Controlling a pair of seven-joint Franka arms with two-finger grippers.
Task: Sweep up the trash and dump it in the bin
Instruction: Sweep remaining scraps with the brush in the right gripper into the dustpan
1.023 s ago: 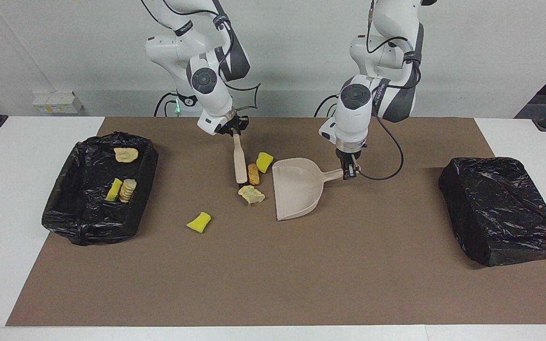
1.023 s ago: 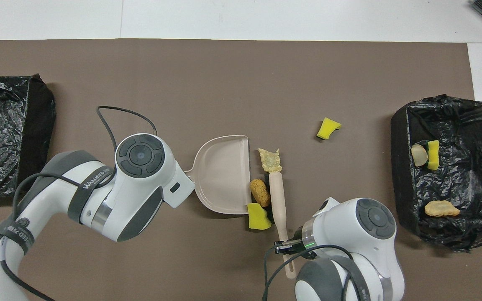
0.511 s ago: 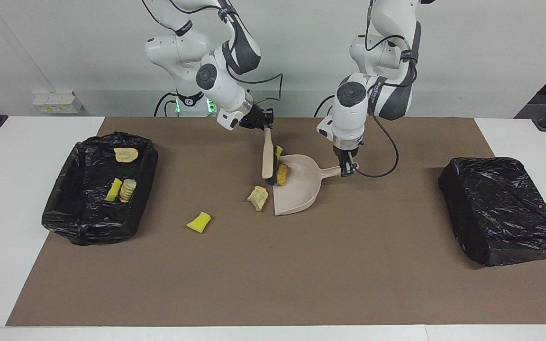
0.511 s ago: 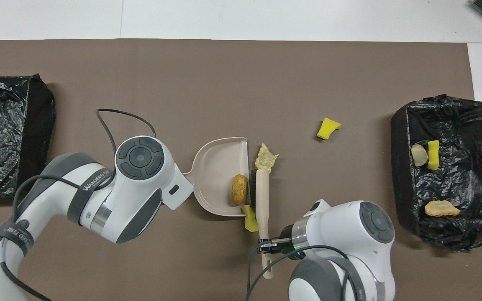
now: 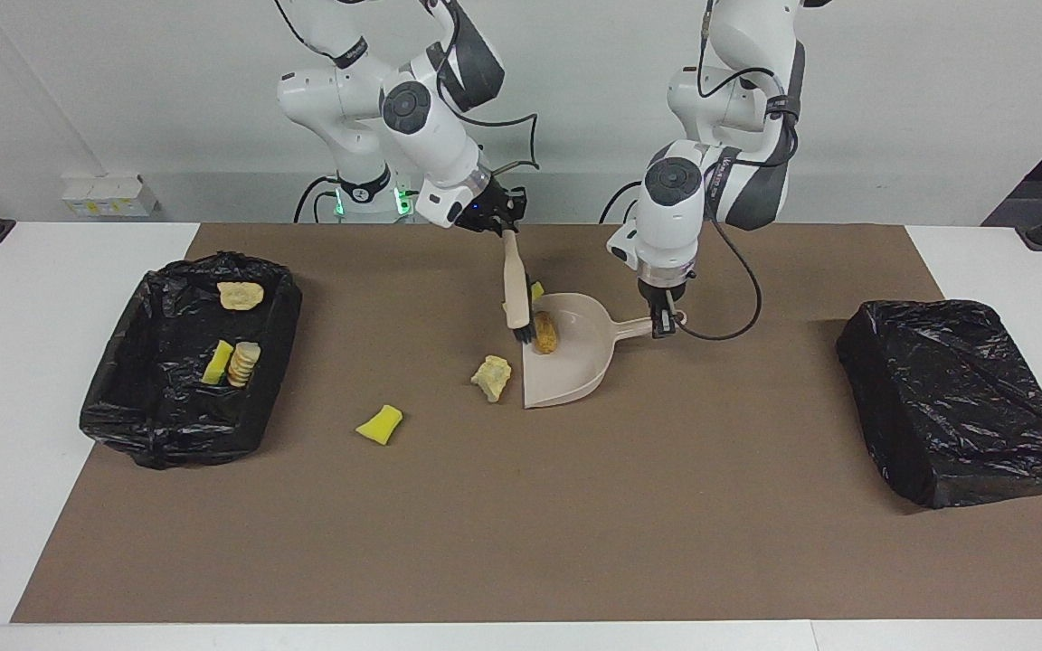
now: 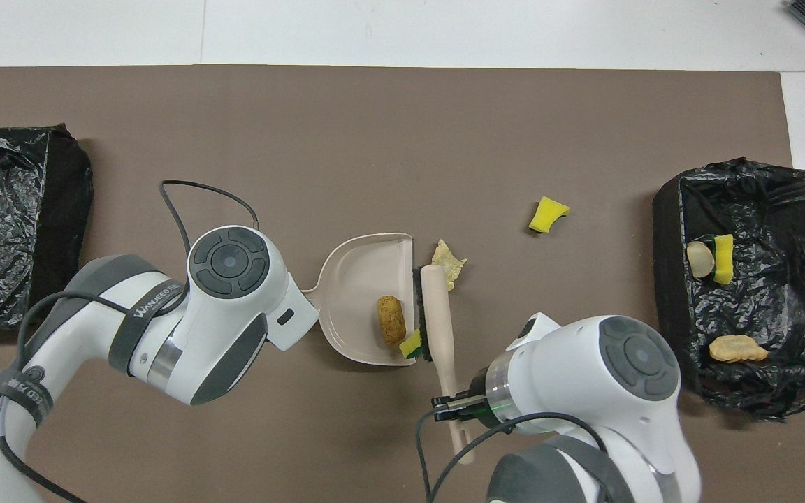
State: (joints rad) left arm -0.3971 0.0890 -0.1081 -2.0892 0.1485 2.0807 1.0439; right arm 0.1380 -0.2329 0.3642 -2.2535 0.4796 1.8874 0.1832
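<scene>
The right hand [image 5: 505, 220] was shut tight on the brush [image 5: 515, 297] handle, and the black bristles stood at the open lip of the dustpan [image 5: 575, 366]. The left hand [image 5: 663, 323] was shut on the dustpan's handle and held it flat on the bench. One brown bread piece [image 5: 544, 332] lay inside the pan. A yellow sponge bit [image 6: 411, 344] sat right on the lip, by the bristles, so it could slip back out if the pan tipped or the brush pulled away. A pale paper wad [image 5: 492, 377] lay just outside the lip, so the brush could miss it. Another yellow sponge [image 5: 380, 424] lay alone, nearer the open bin [image 5: 146, 411] at the right arm's end of the bench.
</scene>
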